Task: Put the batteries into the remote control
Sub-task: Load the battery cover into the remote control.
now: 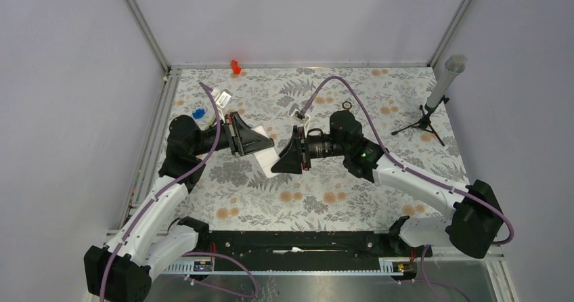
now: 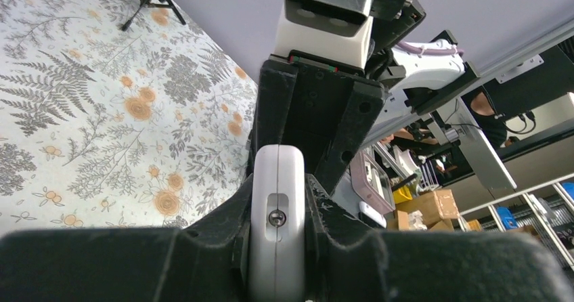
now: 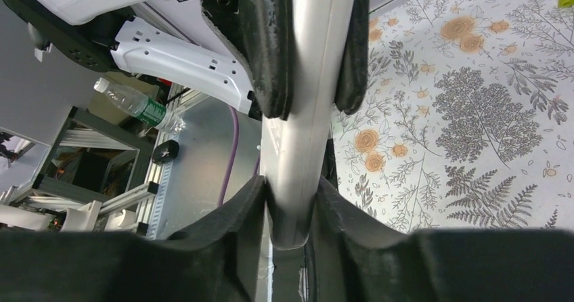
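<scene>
The white remote control (image 1: 266,158) is held off the table between both grippers at the middle of the floral mat. My left gripper (image 1: 252,143) is shut on its left end, and my right gripper (image 1: 285,160) is shut on its right end. In the left wrist view the remote (image 2: 277,180) stands edge-on between my fingers, showing a small screw in a slot, with the right gripper's fingers (image 2: 352,122) beyond. In the right wrist view the remote (image 3: 308,112) runs edge-on between my right gripper (image 3: 292,207) and the left gripper's pads (image 3: 260,51). No batteries are in view.
A bright red plastic piece (image 1: 235,66) lies at the mat's back edge. A small dark ring (image 1: 347,105) lies behind the right wrist. A blue item (image 1: 198,113) sits at the left. A black tripod (image 1: 425,122) with a grey tube stands at the back right.
</scene>
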Motion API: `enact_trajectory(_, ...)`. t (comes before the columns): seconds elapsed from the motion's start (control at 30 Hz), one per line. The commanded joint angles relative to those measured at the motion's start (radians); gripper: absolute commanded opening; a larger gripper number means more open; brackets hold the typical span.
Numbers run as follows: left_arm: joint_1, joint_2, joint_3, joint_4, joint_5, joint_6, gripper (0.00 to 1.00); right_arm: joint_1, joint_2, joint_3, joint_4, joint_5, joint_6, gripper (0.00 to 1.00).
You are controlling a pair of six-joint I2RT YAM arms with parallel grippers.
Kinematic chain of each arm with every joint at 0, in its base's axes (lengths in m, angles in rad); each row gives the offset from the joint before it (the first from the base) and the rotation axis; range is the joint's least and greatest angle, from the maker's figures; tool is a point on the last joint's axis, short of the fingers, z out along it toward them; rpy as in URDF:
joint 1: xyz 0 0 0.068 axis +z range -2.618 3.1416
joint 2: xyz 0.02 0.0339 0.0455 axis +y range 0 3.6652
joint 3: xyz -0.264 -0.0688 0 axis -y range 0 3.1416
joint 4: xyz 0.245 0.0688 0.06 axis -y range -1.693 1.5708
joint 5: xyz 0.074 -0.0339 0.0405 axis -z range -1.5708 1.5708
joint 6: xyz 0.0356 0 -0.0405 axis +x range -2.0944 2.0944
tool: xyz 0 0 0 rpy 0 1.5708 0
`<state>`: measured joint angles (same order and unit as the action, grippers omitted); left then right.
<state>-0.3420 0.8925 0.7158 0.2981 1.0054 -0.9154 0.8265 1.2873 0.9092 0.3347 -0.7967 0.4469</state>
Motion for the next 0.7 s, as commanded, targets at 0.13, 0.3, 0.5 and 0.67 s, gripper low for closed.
enact_trajectory(0.13, -0.003, -0.020, 0.013, 0.081, 0.026, -0.030, 0.00, -0.003, 0.027, 0.030, 0.132, 0.220, 0.103, 0.14)
enact_trajectory(0.3, -0.013, -0.006, -0.011, 0.088, 0.016, -0.048, 0.00, -0.003, 0.042, 0.020, 0.187, 0.325, 0.256, 0.11)
enact_trajectory(0.5, -0.017, -0.002, -0.043, 0.087, 0.003, -0.049, 0.00, -0.009, 0.038, -0.021, 0.239, 0.433, 0.459, 0.14)
enact_trajectory(0.67, -0.017, -0.012, -0.008, 0.003, -0.025, 0.016, 0.00, -0.021, 0.024, -0.045, 0.261, 0.432, 0.458, 0.26)
